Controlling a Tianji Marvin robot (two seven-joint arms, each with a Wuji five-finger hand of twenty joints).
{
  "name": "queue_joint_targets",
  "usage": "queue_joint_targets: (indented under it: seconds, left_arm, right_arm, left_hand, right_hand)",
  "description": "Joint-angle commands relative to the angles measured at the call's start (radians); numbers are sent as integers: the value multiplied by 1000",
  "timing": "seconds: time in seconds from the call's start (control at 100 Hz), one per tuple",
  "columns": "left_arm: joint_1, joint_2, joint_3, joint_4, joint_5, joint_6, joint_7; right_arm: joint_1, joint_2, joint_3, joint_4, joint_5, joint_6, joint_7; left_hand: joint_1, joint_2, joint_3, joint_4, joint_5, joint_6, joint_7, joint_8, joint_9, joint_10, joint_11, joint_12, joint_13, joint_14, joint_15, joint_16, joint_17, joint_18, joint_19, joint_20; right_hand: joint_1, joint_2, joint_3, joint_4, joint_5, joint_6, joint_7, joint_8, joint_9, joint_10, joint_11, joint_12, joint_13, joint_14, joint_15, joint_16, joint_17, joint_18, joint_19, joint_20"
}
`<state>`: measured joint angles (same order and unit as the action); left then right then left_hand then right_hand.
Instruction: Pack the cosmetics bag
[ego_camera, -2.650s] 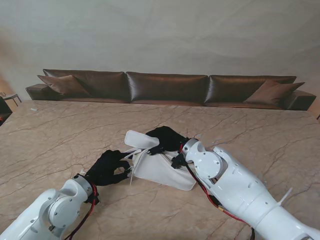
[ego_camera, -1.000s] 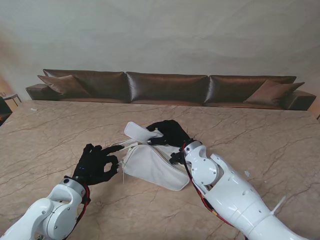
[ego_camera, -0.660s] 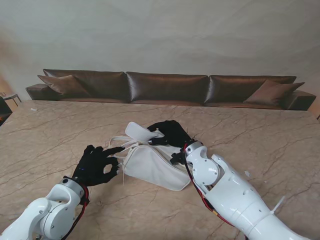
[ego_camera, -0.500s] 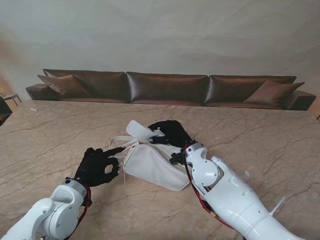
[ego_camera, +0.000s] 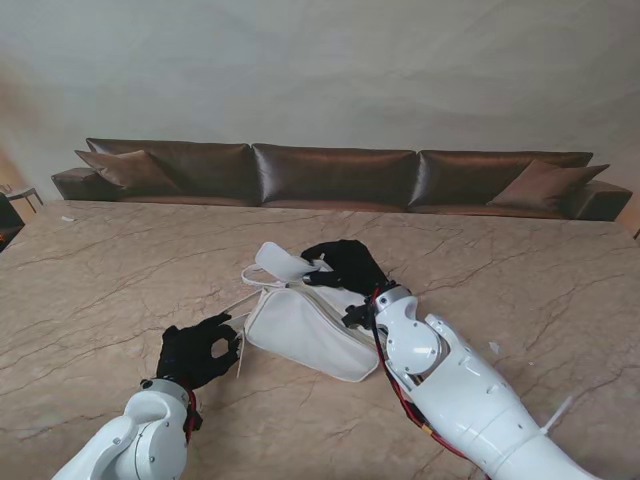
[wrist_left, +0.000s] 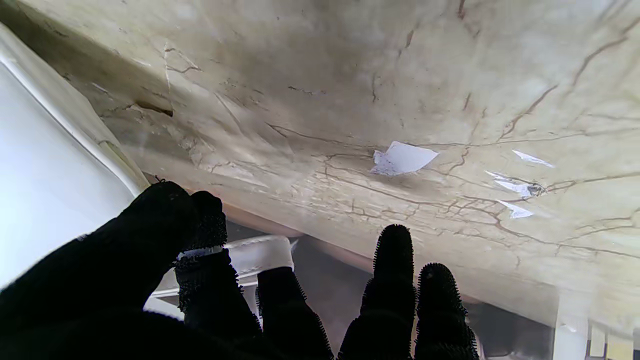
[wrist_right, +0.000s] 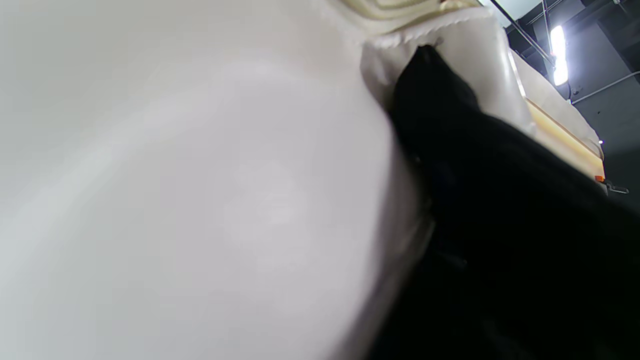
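- Fingertips of the left hand were pinched together, thumb against a forefinger, on a thin white strap; the wrist view showed the band crossing between the black pads, while the other fingers stood loose and apart.
- Right hand lay curled at the far end of the cosmetics bag, its fingers closed on a white flap that stood up from the bag's top edge; its wrist view showed only white fabric pressed against a black finger, so how firm that hold was I could not tell.
- Between the two hands the bag sat slumped on the marble table, roughly mid-table and nearer to me than the brown sofa behind it, with the left hand just beside its left end.
- No cosmetics could be made out on the table; a few small white scraps lay on the marble near the left hand.
- Likely risk: the strap was narrow and slick-looking, so a pull from the left hand could let it slide out of the pinch.
- Second risk: both hands pulling apart on soft fabric could drag or tip the bag rather than spread its mouth, since nothing else weighted it down.
- Third risk: whether the mouth was open was hidden, so anything brought to it might miss.
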<state>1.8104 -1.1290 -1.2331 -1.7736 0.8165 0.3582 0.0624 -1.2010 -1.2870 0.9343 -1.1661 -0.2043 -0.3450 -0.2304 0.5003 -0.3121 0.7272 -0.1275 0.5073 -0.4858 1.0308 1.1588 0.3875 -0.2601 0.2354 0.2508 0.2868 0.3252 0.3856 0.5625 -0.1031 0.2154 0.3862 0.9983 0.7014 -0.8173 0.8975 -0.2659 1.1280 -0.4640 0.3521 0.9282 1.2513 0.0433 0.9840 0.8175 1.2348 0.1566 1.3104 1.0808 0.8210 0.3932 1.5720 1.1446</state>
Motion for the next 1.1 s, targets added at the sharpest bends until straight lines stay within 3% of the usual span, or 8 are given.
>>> queue_joint_targets:
  seconds: [0.0,0.09,0.19,0.39,0.55,0.77,0.9,1.09]
  left_arm:
    - [19,13,-6,65,-31,45,49]
    - [10,12,2,76,-35,56,51]
    - [7,17,-4,85,-48,4,35]
    - [3,34,-2,88,-33,-79,-37]
    - [-7,59,4,77,12,-114,-148]
    - [-25,83,-5,73,66,-230,-253]
    - [-29,86,-5,80,74,-264,-256]
    - [-23,64,-19,115,52,-312,-102]
  right_arm:
    - [-1,27,32,19,8,9,-35]
    - [-2,27,33,17,9,8,-36]
    - [1,27,28,22,12,3,-29]
    - [5,22,20,36,22,-5,-34]
    - [6,17,17,36,29,-6,-43]
    - [11,12,12,40,34,-6,-53]
    - [14,15,6,44,37,-5,-38]
    - [12,46,15,19,9,6,42]
  left_hand:
    - [-7,-6,40,-11,112,420,190,17,109,490,118,41,70,-6,51,70,-3,26,113,-2]
    - [1,-10,40,-13,113,414,195,30,67,499,103,33,75,-10,61,89,8,37,189,-110]
    - [39,-12,8,-23,85,396,172,33,-30,399,95,34,21,-59,26,67,0,6,84,-210]
    - [-11,47,38,7,231,398,233,77,9,354,100,98,-37,-100,-9,80,-22,-22,-126,-73]
    - [-94,144,-9,101,360,397,298,140,13,317,82,103,-119,-126,-76,59,7,-45,-219,-215]
    - [-115,158,-50,118,361,348,277,157,-16,281,60,94,-186,-167,-141,46,24,-73,-270,-377]
    - [-78,80,-78,77,179,283,24,-65,-69,289,25,74,-194,-169,-173,36,23,-77,-253,-414]
    - [-73,7,-26,55,63,280,-171,-364,-75,309,17,47,-170,-153,-212,-13,12,-54,-226,-362]
  right_hand:
    - [191,234,583,217,155,41,799,110,104,-101,123,35,64,0,111,36,3,16,31,18]
    - [191,233,583,217,155,41,799,109,104,-101,123,35,65,1,112,37,1,18,30,19]
    - [191,232,584,218,156,42,799,109,106,-101,123,34,65,1,113,37,1,20,30,21]
    - [191,232,584,218,156,42,799,108,106,-100,122,34,65,3,113,36,1,20,28,23]
    - [191,232,584,218,156,42,800,108,107,-97,122,35,65,4,113,36,1,20,28,24]
    - [191,231,585,218,156,43,799,108,107,-97,122,35,64,2,114,36,1,22,28,26]
    - [191,231,585,219,155,43,800,107,107,-98,122,35,64,6,115,36,1,23,27,27]
    - [190,231,584,218,155,43,800,107,108,-99,122,35,64,5,115,36,-1,23,26,28]
